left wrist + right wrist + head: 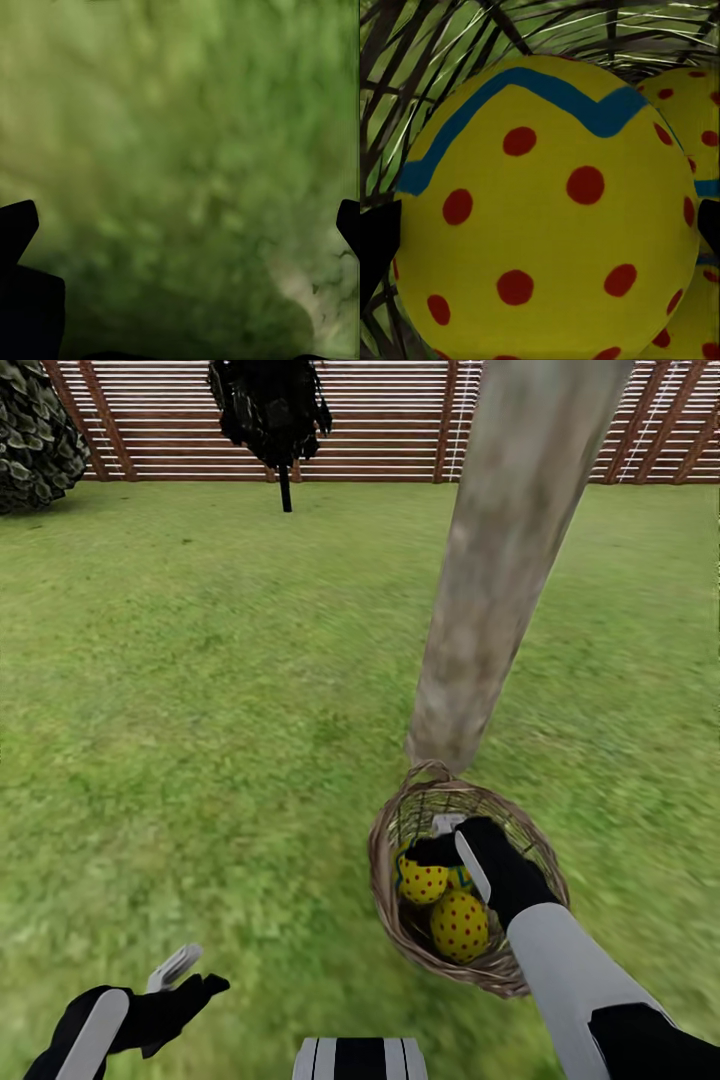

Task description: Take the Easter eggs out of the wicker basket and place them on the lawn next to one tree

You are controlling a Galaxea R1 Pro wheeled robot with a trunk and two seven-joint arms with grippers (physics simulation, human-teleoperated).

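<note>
A wicker basket (395, 880) is sitting on the lawn (200, 710) right at the foot of a thick pale tree (500, 580). The right gripper (447, 838) is reaching down inside it, its fingers (375, 240) spread open either side of one egg (547, 217), not yet clamping it. Other eggs (460, 925) are lying beside it. The left gripper (185, 972) is hanging open over grass, well apart.

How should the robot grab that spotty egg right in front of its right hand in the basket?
Grip the egg across its widest middle, one of the fingers on each rounded flank, coming down through the open top of the wicker basket. The woven walls block sideways approaches, and another egg crowds one side.
</note>
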